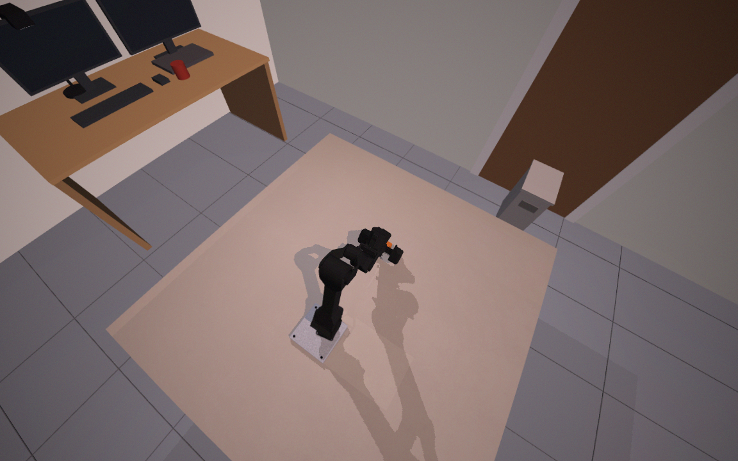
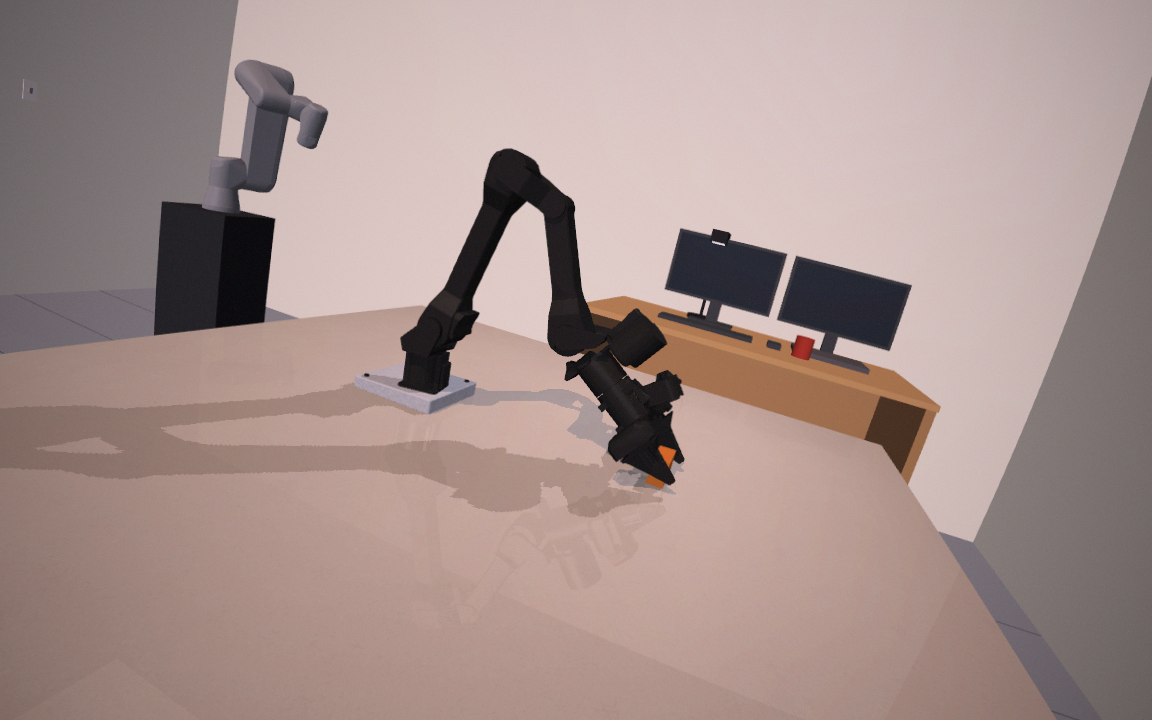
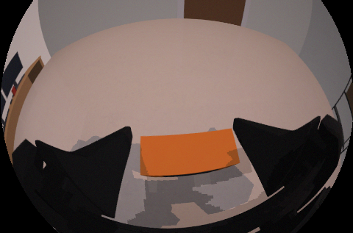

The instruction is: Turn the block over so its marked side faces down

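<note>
At the table's middle, toward two o'clock from the grey base plate: orange block down flat on the surface, plain orange face up in the wrist view, no dark marking anywhere on what shows. Marked side probably underneath, then, though not confirmable from these angles, with the lower faces hidden. Claw spread wide and released, gripping nothing. Black fingers standing off at nine and three o'clock of the block, with gaps visible on both sides, so no contact. Arm folded high at the elbow and pitched steeply down, wrist tilted, claw tips close to the surface around the block: a posture suited to setting something down gently, not dropping it. Judged as the let-go stage, with the turn seemingly done. Next sensible move: straight retreat up and back along the claw's axis, keeping the fingers wide to avoid nudging or tipping the block.
</note>
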Controlling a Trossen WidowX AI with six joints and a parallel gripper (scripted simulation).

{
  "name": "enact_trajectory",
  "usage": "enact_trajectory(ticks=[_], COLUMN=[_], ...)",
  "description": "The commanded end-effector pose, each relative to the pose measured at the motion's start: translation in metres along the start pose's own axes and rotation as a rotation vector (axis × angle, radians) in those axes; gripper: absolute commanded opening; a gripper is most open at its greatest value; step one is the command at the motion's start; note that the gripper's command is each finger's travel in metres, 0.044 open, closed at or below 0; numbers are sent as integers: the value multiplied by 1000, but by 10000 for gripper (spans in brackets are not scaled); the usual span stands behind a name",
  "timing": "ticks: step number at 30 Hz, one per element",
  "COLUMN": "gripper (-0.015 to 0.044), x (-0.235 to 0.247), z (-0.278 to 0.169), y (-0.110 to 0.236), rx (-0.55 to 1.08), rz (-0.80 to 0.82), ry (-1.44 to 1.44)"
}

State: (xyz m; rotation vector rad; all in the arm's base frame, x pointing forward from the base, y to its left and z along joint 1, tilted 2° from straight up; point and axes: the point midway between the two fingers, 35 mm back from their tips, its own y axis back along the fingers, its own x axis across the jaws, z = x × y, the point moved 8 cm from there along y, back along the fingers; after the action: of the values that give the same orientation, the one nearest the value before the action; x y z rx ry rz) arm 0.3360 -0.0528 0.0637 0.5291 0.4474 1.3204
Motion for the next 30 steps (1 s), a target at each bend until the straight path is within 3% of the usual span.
enact_trajectory(ticks=[1,7,21,30], gripper=[440,440,440,440], x=[-1,-2,-2,-1], z=[62,65,66,108], y=[46,66,66,44], rx=[228,337,344,587], rz=[7,5,5,6], ry=[-7,-6,-6,-3])
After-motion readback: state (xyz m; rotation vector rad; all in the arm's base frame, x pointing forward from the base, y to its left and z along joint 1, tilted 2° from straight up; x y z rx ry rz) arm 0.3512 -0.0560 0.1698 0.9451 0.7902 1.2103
